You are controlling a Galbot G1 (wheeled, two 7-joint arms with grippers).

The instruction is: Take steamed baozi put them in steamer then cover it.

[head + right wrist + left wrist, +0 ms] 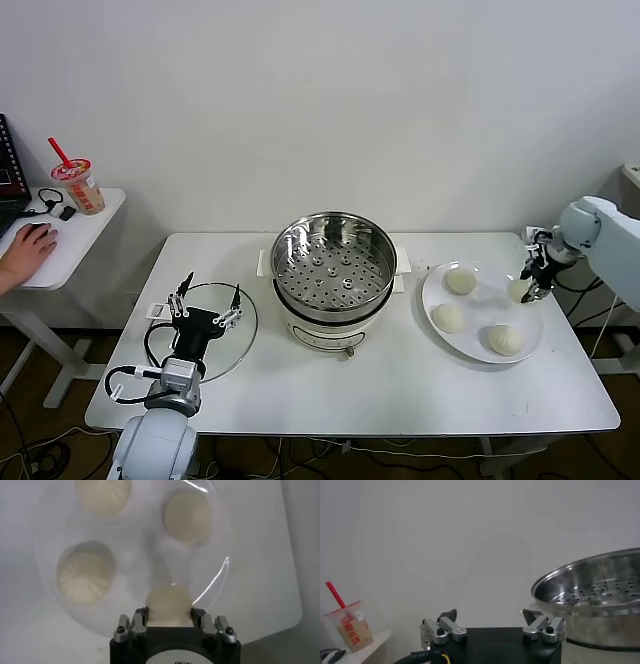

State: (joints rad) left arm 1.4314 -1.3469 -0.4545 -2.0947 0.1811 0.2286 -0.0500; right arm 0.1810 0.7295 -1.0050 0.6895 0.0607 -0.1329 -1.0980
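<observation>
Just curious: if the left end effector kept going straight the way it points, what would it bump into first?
Probably nothing on the table: the left end effector, open, aims past the steamer toward the bare white wall. Depth is hard to judge.

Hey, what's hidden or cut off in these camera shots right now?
- Right wrist view: the right pincer covers the near side of the gripped baozi; whether it has left the plate is unclear.
- Left wrist view: the steamer is cut off by the frame edge.
- Head view: the right pincer's fingertips are too small.
</observation>
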